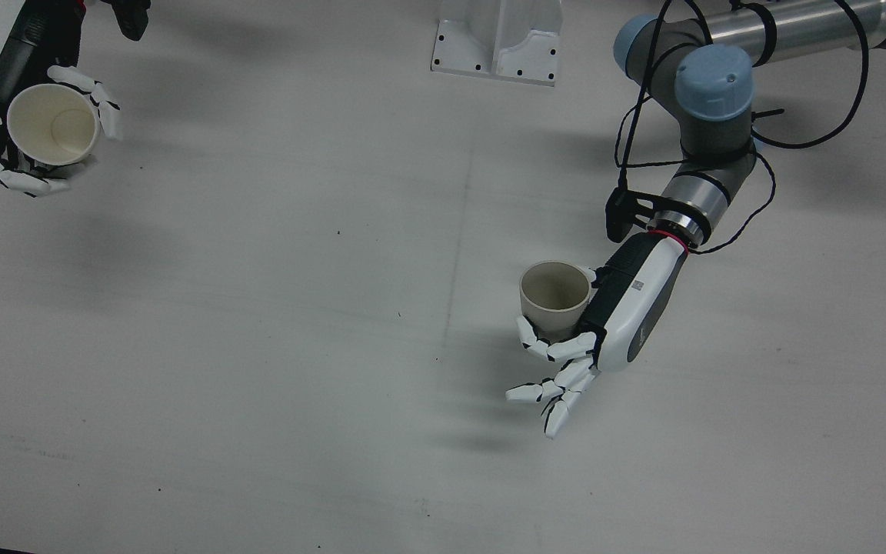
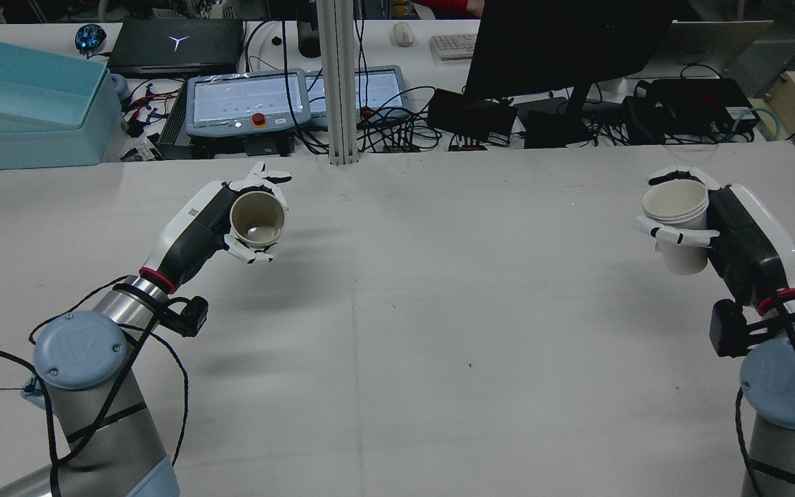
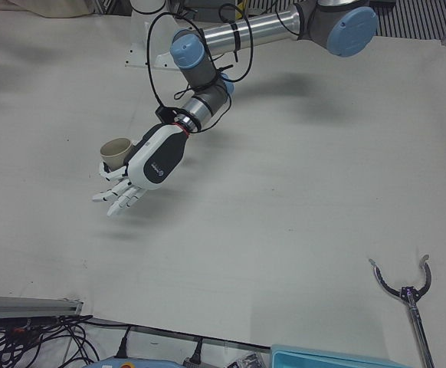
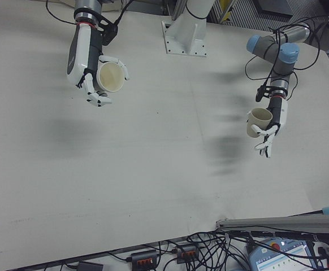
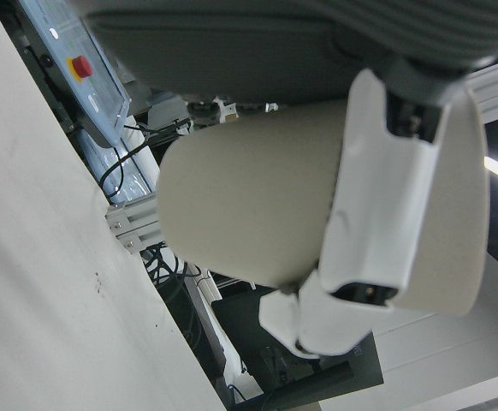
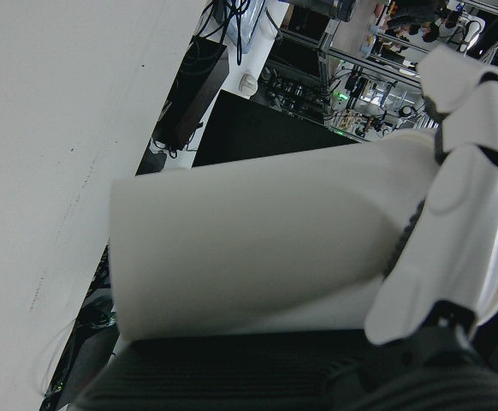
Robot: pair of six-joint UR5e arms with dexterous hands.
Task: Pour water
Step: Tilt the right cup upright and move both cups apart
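I have each hand wrapped mid-wall round its load, the left hand holding the beige cup and the right hand a stack of light, crushable white paper cups, both clear above the worktop and well apart.

White table, teal bin at ten o'clock, dark monitor at one o'clock — pendant tablets, keyboard, tangled cables at twelve.

White Y-shaped logo on the black laptop lid, small label on the left hand perhaps printed, unreadable
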